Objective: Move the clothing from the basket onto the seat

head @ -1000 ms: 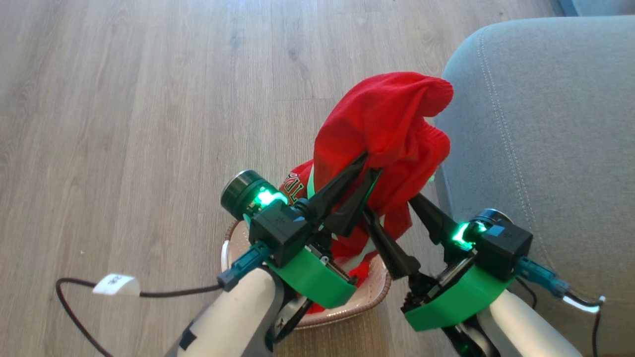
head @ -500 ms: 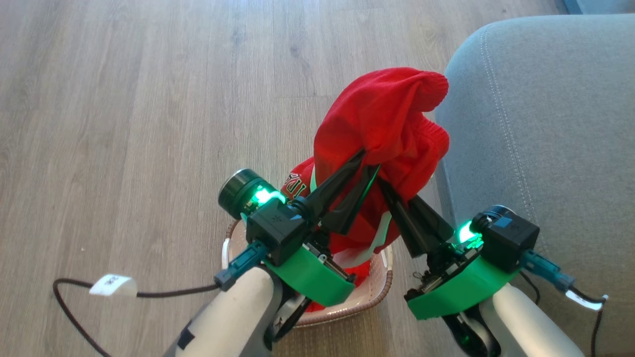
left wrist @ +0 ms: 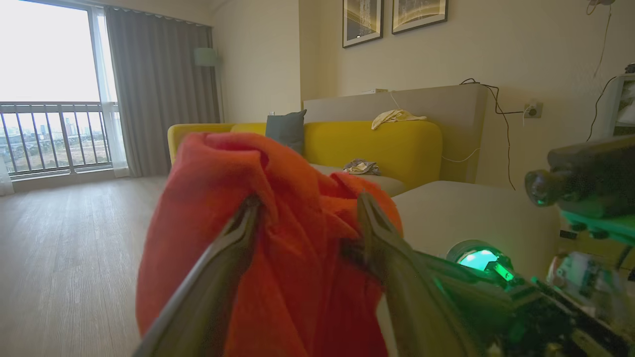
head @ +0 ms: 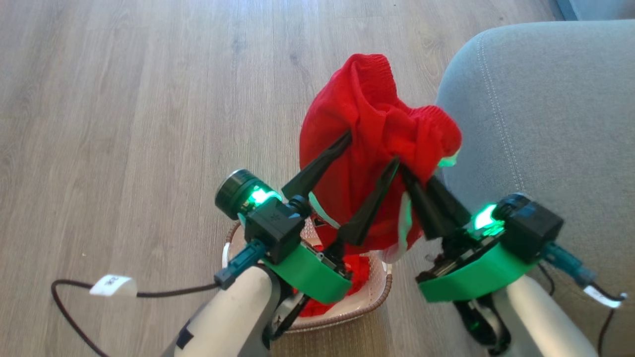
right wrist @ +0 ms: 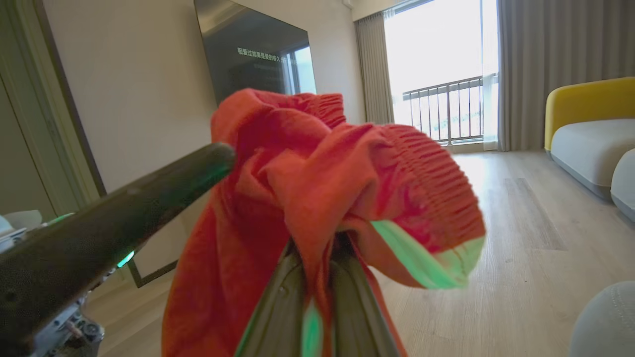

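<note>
A red garment (head: 367, 114) hangs bunched above the basket (head: 382, 292), which stands on a pale wood floor (head: 124, 124) just beside the grey seat (head: 545, 124). The right gripper (head: 404, 169) is clamped tight on a fold of it. The left gripper (head: 371, 148) stands wide, fingers spread against the cloth. More red clothing (head: 357, 270) lies in the basket. Across the room are a yellow sofa (left wrist: 372, 144), grey curtains (left wrist: 158, 89) and a bright balcony window (left wrist: 49, 99).
</note>
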